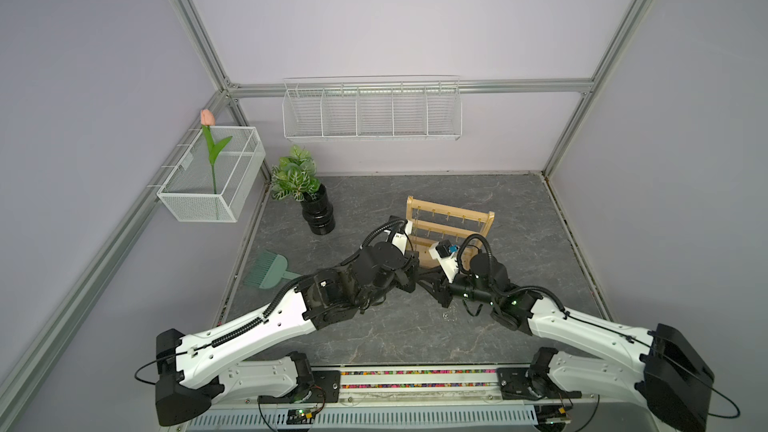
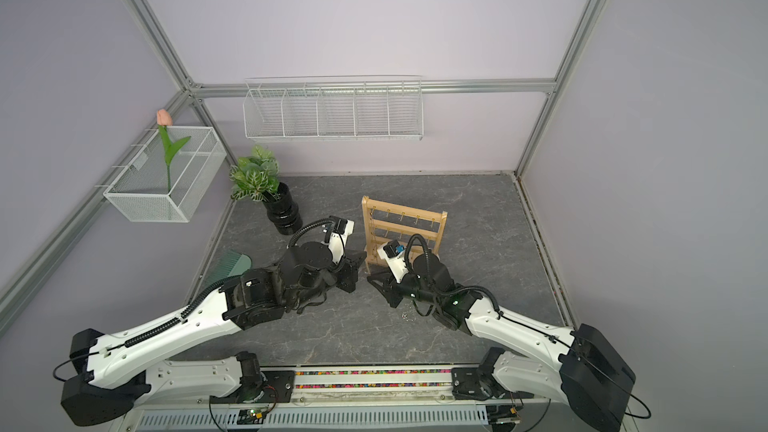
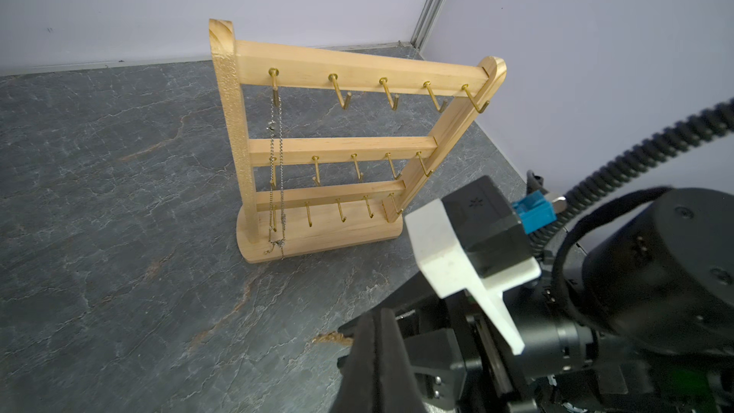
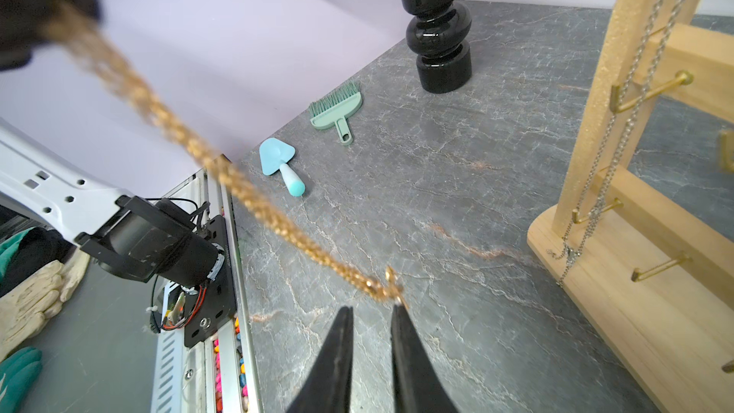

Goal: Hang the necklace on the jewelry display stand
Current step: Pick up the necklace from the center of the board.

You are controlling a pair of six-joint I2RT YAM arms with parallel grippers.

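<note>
My left tool [image 3: 375, 323] pinches the gold necklace [image 4: 222, 176], strung across to my right tool [image 4: 371, 311], whose tips are narrow, gripping nothing; jewelry display stand [image 4: 597, 113] just beside it; hanging not yet done.

1 wooden stand [image 3: 341, 145] w/ 3 crossbars [image 3: 357, 69] & 15 hooks [image 3: 337, 87], 1 gold necklace [image 4: 254, 201], 1 silver necklace [image 3: 281, 192], 2 wire baskets [image 1: 374, 118] [image 1: 195, 206], 1 potted plant [image 1: 316, 213], 1 tulip [image 1: 207, 117], 1 brush [image 4: 337, 107], 1 scoop [image 4: 278, 156], 2 robot arms [image 1: 266, 322] [image 1: 582, 324].
</note>
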